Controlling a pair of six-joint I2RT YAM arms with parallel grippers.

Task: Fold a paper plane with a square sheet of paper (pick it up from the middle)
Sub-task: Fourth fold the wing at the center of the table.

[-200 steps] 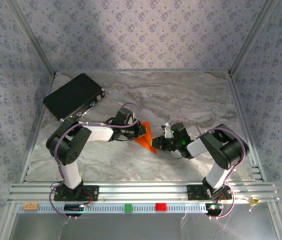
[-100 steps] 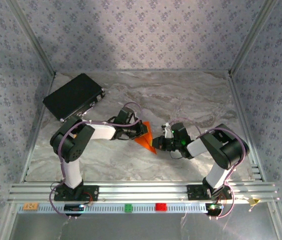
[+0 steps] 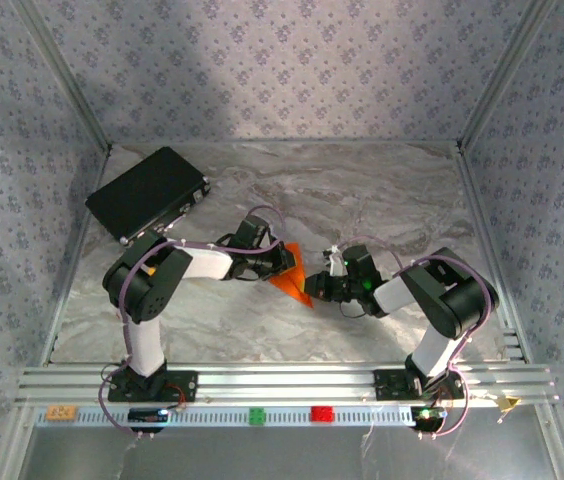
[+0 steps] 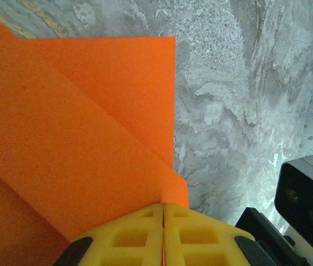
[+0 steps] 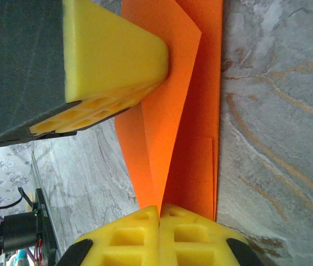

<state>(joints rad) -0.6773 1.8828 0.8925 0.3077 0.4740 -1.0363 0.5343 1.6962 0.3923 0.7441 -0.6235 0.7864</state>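
We are looking at both arms standing on their bases at the near edge, elbows folded and forearms held low, wrists facing each other near the middle of the counter (image 3: 262, 330). The left gripper (image 3: 284, 264) is pointing rightward and the right gripper (image 3: 314, 288) leftward. Each is clenching the orange paper (image 3: 290, 280), yellow fingers pressed together with only the sheet's edge between them. The paper is sitting between the two grippers, low over the marble; we cannot tell whether it is touching. It is plain and bright, showing diagonal creases with flaps doubled over. From above it is reading as a wedge, long axis running near to far, narrow tip pointing nearward and slightly right. Farther back on the left, a black case (image 3: 147, 193) is lying flat
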